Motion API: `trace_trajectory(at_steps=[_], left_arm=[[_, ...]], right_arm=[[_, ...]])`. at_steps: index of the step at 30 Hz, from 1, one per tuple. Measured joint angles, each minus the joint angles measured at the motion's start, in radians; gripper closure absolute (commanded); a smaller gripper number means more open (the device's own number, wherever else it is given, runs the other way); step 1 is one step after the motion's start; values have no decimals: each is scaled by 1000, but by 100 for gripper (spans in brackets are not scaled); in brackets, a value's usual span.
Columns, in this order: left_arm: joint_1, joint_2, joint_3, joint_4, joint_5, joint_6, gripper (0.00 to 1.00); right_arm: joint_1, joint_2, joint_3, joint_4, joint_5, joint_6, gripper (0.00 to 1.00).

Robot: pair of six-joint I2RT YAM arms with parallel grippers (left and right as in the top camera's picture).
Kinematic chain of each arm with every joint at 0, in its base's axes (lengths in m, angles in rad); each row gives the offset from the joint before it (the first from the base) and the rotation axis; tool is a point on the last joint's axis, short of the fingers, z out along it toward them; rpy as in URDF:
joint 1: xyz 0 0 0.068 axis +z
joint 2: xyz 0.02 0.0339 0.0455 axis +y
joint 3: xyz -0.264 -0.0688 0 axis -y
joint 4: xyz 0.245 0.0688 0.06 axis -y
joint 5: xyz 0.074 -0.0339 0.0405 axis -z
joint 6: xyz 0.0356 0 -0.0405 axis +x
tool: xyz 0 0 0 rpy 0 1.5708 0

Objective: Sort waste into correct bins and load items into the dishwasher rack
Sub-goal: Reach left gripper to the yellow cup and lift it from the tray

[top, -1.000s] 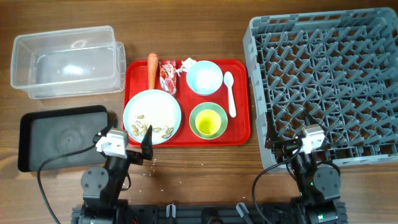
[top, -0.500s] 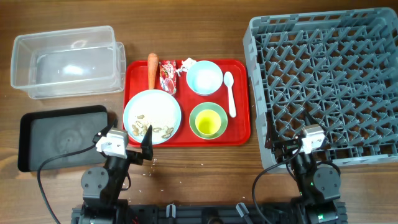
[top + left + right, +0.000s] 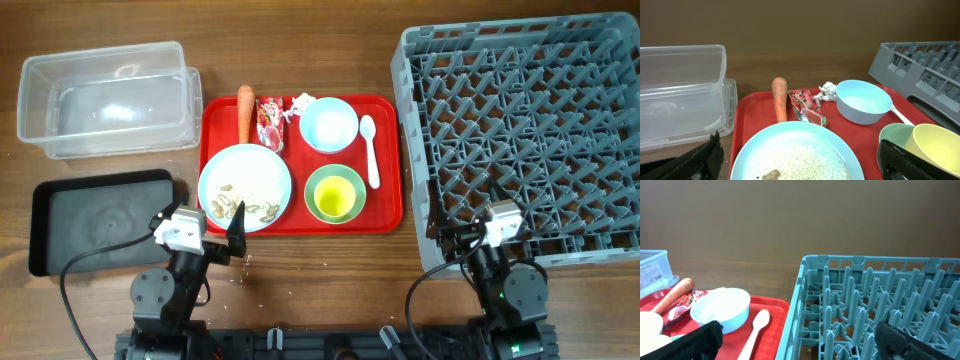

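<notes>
On the red tray (image 3: pixel 300 229) lie an orange carrot (image 3: pixel 245 113), a red-and-white wrapper (image 3: pixel 269 125), a white tissue (image 3: pixel 302 102), a light blue bowl (image 3: pixel 328 125), a white spoon (image 3: pixel 369 150), a pale blue plate (image 3: pixel 245 180) with peanut shells (image 3: pixel 240 211), and a yellow-green cup (image 3: pixel 334 196) inside a pale green cup (image 3: pixel 312 184). The grey rack (image 3: pixel 530 130) stands at the right. My left gripper (image 3: pixel 205 236) is open and empty at the plate's near edge (image 3: pixel 800 165). My right gripper (image 3: pixel 472 240) is open and empty at the rack's near left corner (image 3: pixel 800 345).
A clear plastic tub (image 3: pixel 105 95) stands at the back left, with a flat black tray (image 3: pixel 95 220) in front of it. A few crumbs (image 3: pixel 240 272) lie on the wooden table near the left arm.
</notes>
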Motion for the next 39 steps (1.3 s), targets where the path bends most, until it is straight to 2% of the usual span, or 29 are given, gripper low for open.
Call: trace_trajectory(at_steps=[25,29,33,39], left_arm=[[0,0,0,19,18,-1,0],[0,0,-6,133,87,-51,0],[0,0,-5,313,107,-159,0],[0,44,65,290,58,-227,0]], right_arm=[[0,0,0,3,0,2,0],[0,4,0,65,-3,96,0],[0,5,2,168,-24,254,0],[0,17,97,161,-35,377,0]])
